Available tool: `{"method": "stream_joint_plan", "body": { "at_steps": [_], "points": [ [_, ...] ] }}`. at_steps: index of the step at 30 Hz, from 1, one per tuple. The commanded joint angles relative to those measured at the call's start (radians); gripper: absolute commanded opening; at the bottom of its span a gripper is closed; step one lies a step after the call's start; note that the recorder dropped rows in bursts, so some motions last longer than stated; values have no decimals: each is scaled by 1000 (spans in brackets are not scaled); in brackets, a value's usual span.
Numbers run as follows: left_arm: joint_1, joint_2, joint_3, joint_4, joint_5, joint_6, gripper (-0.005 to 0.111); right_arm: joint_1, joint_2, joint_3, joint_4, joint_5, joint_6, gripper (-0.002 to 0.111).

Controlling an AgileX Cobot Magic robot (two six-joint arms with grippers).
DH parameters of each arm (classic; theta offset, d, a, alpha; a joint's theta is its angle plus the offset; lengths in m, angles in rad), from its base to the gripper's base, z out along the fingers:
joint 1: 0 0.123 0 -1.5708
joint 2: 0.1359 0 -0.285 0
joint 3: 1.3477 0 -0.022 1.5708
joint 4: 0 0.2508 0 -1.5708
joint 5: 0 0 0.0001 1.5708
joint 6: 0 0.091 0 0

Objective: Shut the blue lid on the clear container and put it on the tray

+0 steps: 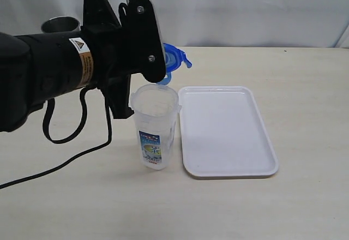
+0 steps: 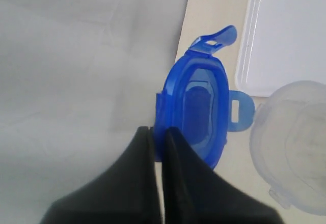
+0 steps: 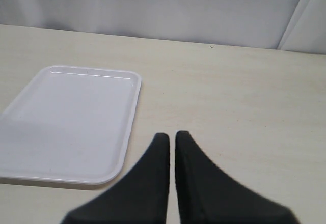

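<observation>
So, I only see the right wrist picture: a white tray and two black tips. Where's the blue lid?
Observer: The left pincer is shut on the edge of the blue lid, holding it in the air.
Visitor: And the clear container?
Observer: The clear container stands upright beside the tray, not on it.
Visitor: Lid on yet?
Observer: No, its mouth is uncovered; the lid hangs tilted near it.
</observation>
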Motion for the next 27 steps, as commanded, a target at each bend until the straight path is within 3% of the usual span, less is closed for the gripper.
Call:
{"method": "stream_joint_plan", "body": {
  "at_steps": [1,4,10,22,27],
  "points": [
    [-8,23,1,122,15,-45,0,-2,-4,2,0,1,3,5],
    [-8,31,1,176,25,-105,0,-2,-4,2,0,1,3,5],
    [-8,34,1,142,-18,-119,0,-2,-4,2,0,1,3,5],
    [-12,34,1,129,30,-127,0,-2,-4,2,0,1,3,5],
    [-69,34,1,151,87,-111,0,-2,-4,2,0,1,3,5]
  ]
}}
